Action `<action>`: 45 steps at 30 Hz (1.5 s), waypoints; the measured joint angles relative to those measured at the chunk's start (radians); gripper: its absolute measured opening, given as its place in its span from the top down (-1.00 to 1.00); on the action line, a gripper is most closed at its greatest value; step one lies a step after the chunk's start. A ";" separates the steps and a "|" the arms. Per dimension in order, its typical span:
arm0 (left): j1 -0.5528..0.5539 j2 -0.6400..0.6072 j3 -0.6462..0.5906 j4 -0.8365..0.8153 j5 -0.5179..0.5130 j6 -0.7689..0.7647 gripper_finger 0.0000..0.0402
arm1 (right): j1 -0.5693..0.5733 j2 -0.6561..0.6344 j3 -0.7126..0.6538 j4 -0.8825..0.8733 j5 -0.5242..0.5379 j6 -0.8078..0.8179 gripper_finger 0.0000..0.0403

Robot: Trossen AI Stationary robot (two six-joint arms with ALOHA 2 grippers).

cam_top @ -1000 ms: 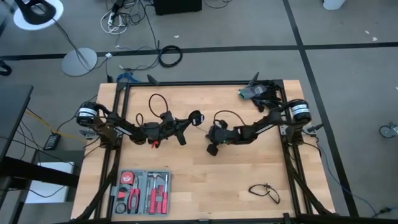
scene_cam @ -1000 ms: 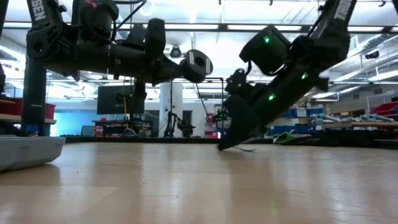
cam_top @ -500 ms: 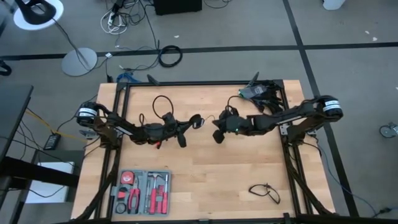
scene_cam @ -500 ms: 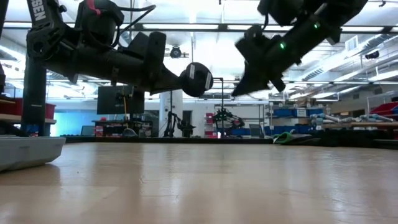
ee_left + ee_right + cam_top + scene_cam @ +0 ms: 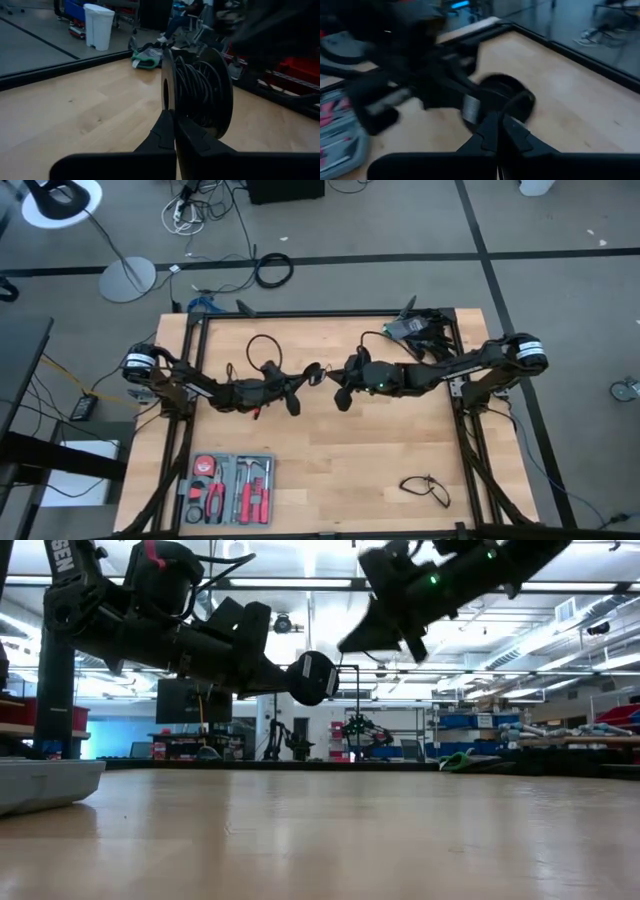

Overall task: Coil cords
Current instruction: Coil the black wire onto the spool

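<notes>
The cord is thin and black, wound on a small round black disc reel point(image 5: 200, 90) with a pale centre point(image 5: 312, 678). The reel hangs above the middle of the table point(image 5: 314, 372), with my left gripper point(image 5: 172, 112) shut on it, reaching in from the table's left point(image 5: 303, 378). My right gripper point(image 5: 497, 116) comes from the table's right. It is higher than the reel and just beside it point(image 5: 347, 643), shut on a free length of the cord point(image 5: 520, 100) that arches back to the reel point(image 5: 495, 92). My left gripper pinches the rim of the reel's near flange point(image 5: 167, 102) between its two fingers, roughly level from the table's left. The reel stands on edge, lifted clear of the table. My right gripper pinches the thin cord point(image 5: 509, 106) at its fingertips, slanting down from the table's right. The cord curves slack from there to the reel.
A tool tray point(image 5: 228, 488) lies at the near left, its edge in the low view point(image 5: 40, 785). A pair of glasses point(image 5: 428, 488) lies near right, and dark work gloves at the far right corner. Bare wood point(image 5: 330, 460) lies below the grippers.
My right gripper has risen from the table top to well above it and has gone toward the left gripper, staying shut. My left gripper has tipped down a little, so the reel hangs slightly lower.
</notes>
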 joint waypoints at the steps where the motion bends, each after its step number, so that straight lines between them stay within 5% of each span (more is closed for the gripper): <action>1: 0.000 0.000 0.007 -0.012 -0.005 0.000 1.00 | 0.003 0.012 0.016 0.003 -0.009 -0.012 1.00; 16: 0.000 0.000 0.082 -0.123 -0.034 -0.005 1.00 | 0.003 0.286 0.205 -0.013 -0.154 -0.062 1.00; 31: 0.000 0.000 0.083 -0.052 0.009 -0.034 1.00 | 0.007 0.308 0.205 -0.289 -0.152 0.011 0.97; 37: 0.000 0.000 0.082 -0.089 0.013 -0.056 1.00 | 0.031 0.308 0.203 -0.366 -0.136 0.041 0.97; 45: 0.000 0.000 0.044 -0.114 0.004 -0.134 1.00 | 0.089 0.308 0.203 -0.366 0.011 0.041 0.96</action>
